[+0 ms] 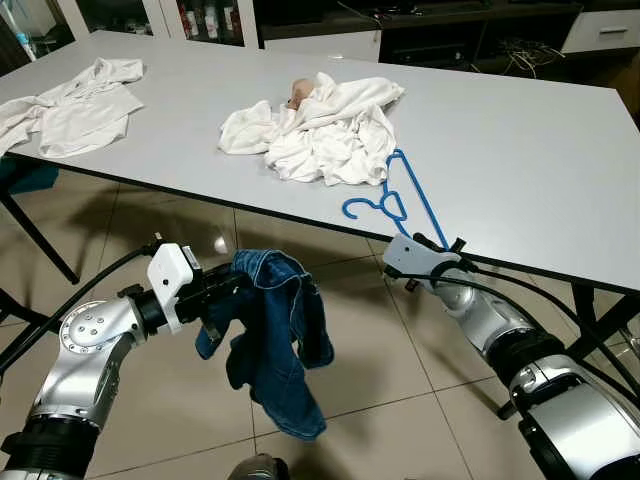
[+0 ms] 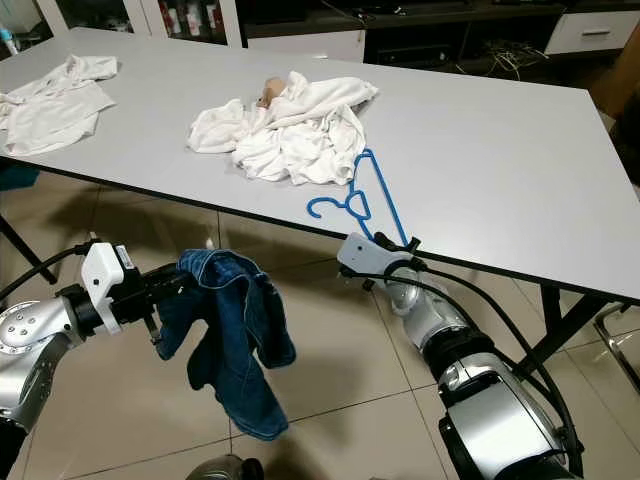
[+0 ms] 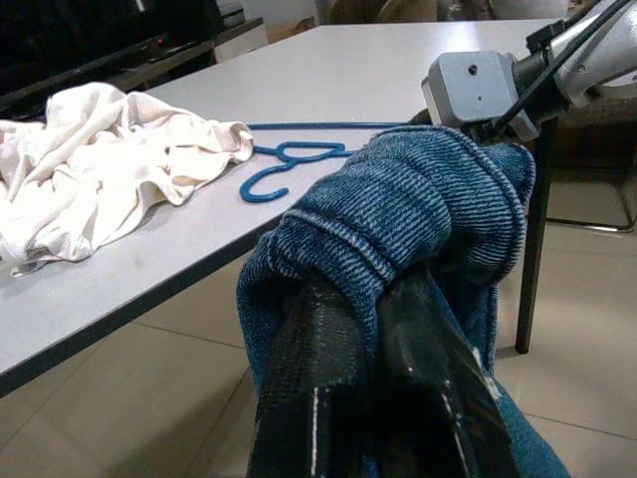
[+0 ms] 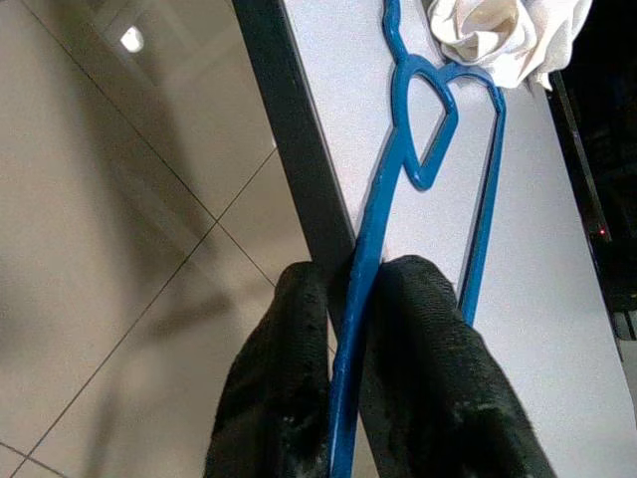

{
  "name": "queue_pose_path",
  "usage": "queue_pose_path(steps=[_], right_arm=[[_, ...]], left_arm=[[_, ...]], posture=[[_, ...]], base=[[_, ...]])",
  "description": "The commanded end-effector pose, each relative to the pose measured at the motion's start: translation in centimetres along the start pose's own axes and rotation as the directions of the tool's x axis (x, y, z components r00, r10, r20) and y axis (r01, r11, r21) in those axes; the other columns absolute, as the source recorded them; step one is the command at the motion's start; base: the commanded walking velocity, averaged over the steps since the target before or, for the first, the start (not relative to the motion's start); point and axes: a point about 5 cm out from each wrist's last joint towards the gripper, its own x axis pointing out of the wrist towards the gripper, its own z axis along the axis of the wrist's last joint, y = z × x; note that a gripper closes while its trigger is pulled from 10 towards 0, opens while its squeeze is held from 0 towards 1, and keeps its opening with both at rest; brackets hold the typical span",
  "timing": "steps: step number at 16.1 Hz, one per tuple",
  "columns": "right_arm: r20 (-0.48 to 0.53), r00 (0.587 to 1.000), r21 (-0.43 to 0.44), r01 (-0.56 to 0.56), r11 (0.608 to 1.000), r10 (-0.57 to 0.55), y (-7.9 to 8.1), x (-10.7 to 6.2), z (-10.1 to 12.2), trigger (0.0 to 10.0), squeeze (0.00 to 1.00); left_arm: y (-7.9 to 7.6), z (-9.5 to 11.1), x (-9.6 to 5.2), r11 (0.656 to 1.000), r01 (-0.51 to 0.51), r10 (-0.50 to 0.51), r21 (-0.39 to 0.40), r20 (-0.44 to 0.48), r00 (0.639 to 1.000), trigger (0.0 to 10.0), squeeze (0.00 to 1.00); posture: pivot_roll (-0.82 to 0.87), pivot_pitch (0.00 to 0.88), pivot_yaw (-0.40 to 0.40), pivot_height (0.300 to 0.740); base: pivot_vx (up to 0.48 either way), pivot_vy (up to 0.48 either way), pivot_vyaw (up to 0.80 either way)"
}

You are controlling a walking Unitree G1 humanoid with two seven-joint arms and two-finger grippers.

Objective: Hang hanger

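- A white desk (image 1: 520,150) stretches across the view, seen from above by the robot standing at its near edge, over a tiled floor (image 1: 130,230).
- A blue hanger (image 1: 395,195) lies flat on the desk near that edge. Its hook points left along the edge, and a pile of white cloth (image 1: 320,125) lies just beside the hanger.
- The right pincer (image 4: 343,368) sits at the desk edge. Its two black fingers are nearly closed around one thin arm of the hanger, pinching it from both sides.
- The left pincer (image 3: 373,383) is held out in front of the desk, to the robot's left. Its fingers are pressed together on a bunched pair of jeans (image 1: 275,335), which drape down toward the floor.
- A second white garment (image 1: 75,105) lies spread out at the far left of the desk.
- A small pinkish object (image 1: 297,92) peeks from the top of the cloth pile; what it is cannot be told.
- Dark cabinets and shelves stand behind the desk.
- Progress, as a judgement: the task looks to be at an early stage. The hanger is gripped but not yet lifted off the desk.
- What seems left: raising the hanger, perhaps bringing it together with the jeans, and carrying it to a rail or hook. No such hanging place is visible here.
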Motion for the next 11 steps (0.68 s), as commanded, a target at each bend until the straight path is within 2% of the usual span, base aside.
queue_pose_path(steps=[1, 6, 11], right_arm=[[0.003, 1.0, 0.0, -0.017, 1.0, 0.017, -0.1, 0.1, 0.2, 0.0, 0.0], [0.031, 0.999, 0.031, -0.035, 0.999, 0.034, -1.1, -0.2, -0.2, 0.0, 0.0], [0.108, 0.99, 0.115, -0.108, 0.987, 0.096, -2.3, -1.0, -0.1, 0.0, 0.0]], left_arm=[[0.1, 0.8, 0.2, 0.999, -0.002, 0.001, 0.038, 0.02, 1.0, 0.0, 0.0], [0.3, 0.9, 0.4, 0.999, -0.002, 0.001, 0.046, 0.024, 1.0, 0.0, 0.0], [0.6, 1.1, 0.3, 0.998, -0.011, 0.01, 0.058, 0.025, 1.0, 0.0, 0.0]], posture=[[0.03, 0.0, 0.049, 0.74], [0.03, 0.0, 0.054, 0.74], [0.03, 0.0, 0.054, 0.74]], base=[[0.0, 0.0, 0.0], [0.0, 0.0, 0.0], [0.0, 0.0, 0.0]])
